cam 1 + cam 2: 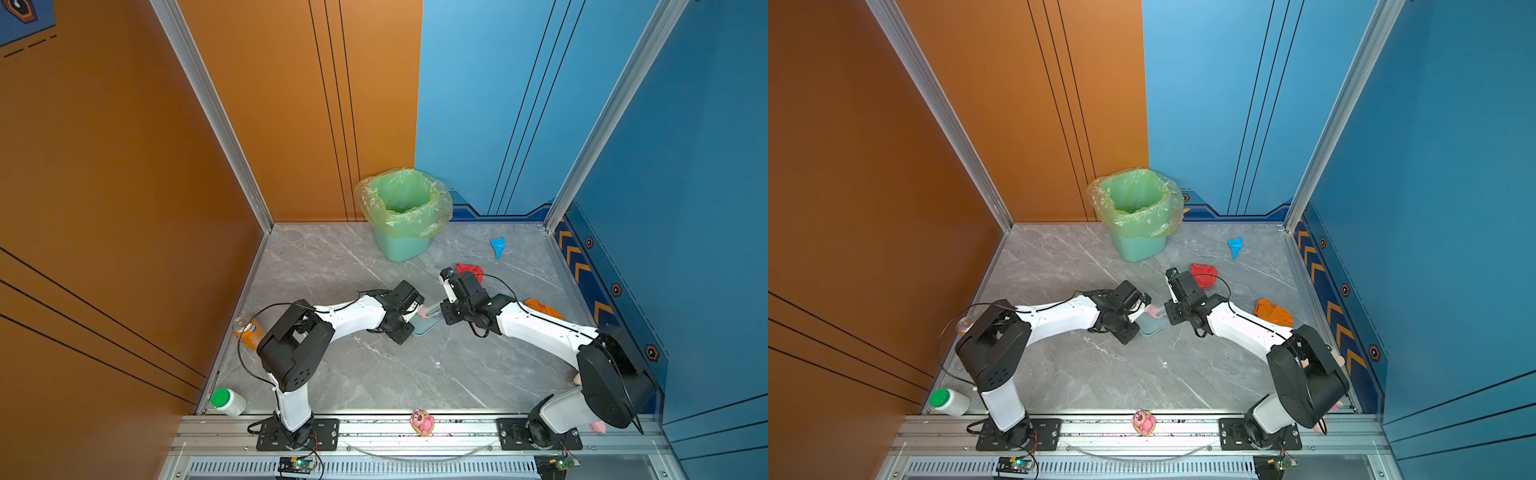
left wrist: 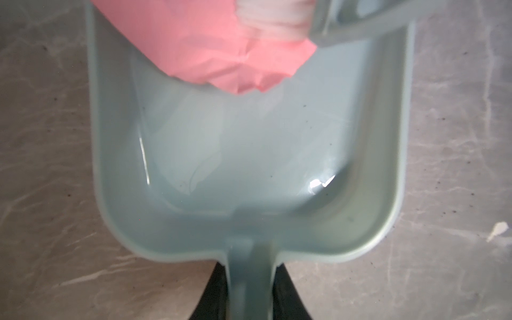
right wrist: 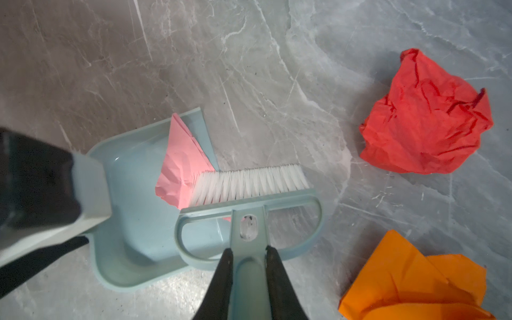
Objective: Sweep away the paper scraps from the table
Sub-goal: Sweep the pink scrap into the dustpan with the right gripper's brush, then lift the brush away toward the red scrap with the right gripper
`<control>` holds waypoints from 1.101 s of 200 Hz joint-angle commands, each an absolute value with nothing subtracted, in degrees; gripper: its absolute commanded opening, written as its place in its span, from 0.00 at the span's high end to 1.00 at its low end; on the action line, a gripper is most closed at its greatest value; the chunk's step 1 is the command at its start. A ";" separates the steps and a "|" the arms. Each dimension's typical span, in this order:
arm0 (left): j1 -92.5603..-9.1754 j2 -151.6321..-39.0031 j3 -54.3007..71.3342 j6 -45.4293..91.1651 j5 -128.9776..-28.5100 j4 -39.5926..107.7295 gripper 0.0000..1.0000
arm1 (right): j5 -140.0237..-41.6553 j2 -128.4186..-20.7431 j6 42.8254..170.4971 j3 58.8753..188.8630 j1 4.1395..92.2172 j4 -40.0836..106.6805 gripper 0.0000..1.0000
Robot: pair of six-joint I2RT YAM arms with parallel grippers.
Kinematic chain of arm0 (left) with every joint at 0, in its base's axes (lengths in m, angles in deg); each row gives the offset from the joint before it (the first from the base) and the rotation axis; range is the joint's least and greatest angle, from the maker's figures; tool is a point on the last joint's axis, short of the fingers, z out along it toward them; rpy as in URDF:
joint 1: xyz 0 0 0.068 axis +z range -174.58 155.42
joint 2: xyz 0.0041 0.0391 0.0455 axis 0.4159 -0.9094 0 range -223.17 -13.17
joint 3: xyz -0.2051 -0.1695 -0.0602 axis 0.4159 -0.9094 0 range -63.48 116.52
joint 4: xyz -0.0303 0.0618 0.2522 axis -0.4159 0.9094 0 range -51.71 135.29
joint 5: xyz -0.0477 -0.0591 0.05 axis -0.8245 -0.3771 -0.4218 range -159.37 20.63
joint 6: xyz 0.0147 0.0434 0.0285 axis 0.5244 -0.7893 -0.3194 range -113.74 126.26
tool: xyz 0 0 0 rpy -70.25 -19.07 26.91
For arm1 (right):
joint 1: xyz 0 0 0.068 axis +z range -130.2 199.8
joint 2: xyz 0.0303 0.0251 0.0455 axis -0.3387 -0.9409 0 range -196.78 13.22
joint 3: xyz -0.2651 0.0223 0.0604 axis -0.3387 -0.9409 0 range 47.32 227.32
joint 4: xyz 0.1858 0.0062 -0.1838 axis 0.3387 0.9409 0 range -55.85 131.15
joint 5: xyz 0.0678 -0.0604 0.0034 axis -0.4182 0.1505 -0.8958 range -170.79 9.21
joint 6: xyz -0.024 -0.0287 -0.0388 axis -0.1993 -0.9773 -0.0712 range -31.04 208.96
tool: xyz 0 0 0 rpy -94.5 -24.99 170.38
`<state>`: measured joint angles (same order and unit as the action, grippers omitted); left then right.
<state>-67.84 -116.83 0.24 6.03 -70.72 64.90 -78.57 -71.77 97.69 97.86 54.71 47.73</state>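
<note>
Pink paper scrap [image 3: 182,163] sits at the mouth of the dustpan [image 3: 133,216], between the bristles of the brush [image 3: 246,203] and the pan's back wall, right gripper [image 3: 249,279] clenched on the brush handle, left gripper [image 2: 250,293] on the dustpan's.

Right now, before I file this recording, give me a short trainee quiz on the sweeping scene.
1. True or false: the pink scrap lies partly inside the dustpan.
2. The right gripper is shut on: A the brush, B the dustpan, C nothing.
3. Which scraps lie on the table outside the dustpan?
Key: 1 true; 2 A; 3 the blue scrap, the red scrap and the orange scrap.
</note>
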 commanded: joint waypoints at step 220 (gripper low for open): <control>-70.25 -120.36 3.52 4.11 -69.55 67.38 1.00 | -67.56 -76.25 110.63 104.32 33.22 39.84 1.00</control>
<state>-69.44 -118.45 2.25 5.16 -70.00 64.94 -68.69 -73.17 112.10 101.79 31.35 40.89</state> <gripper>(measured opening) 0.222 0.194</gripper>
